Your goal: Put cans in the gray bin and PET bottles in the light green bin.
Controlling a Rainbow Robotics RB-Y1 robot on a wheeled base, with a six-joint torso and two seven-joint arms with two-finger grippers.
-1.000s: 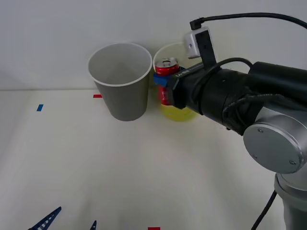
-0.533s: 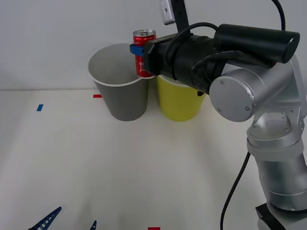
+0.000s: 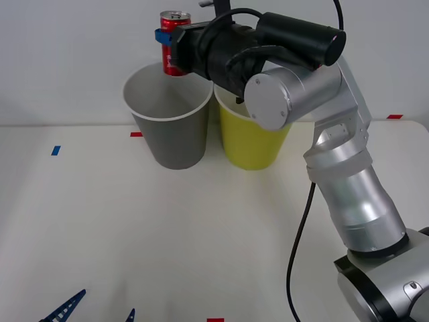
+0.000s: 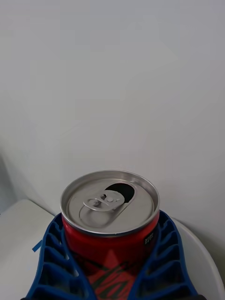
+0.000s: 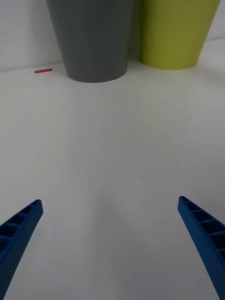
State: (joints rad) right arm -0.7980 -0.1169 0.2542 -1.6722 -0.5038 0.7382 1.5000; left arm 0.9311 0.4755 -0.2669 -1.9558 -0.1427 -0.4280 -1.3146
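Can: the small red can (image 3: 174, 43) sits at the upper centre of the front frame, upright, silver top and pull-tab facing up, its opened mouth plain in the right wrist view (image 4: 110, 206).
Hold: the right pincer (image 3: 169, 44) is clamped on the can's sides, one blue ribbed finger (image 4: 51, 262) hugging each flank of the red wall.
Key relation: the can hangs above the gray bin (image 3: 169, 117), over the middle of its mouth and clear of its white rim; its long axis is vertical, in line with the bin's open mouth below, so the drop looks to be straight down.
Neighbour: the light green bin (image 3: 253, 137) stands just beside the gray one, to its right in the frame, partly behind the right arm; the can is not over it.
Right arm pose: forearm reaching level from the right of the frame toward the upper left, wrist horizontal, elbow raised above the counter (image 3: 201, 235).
Left pincer: spread wide (image 5: 110, 243), low at the bottom left of the front frame (image 3: 94, 307), near the counter and well apart from both bins, idle.
Nearer arm: the right, already carrying the can.
Step judged: release into the gray bin, not yet done.
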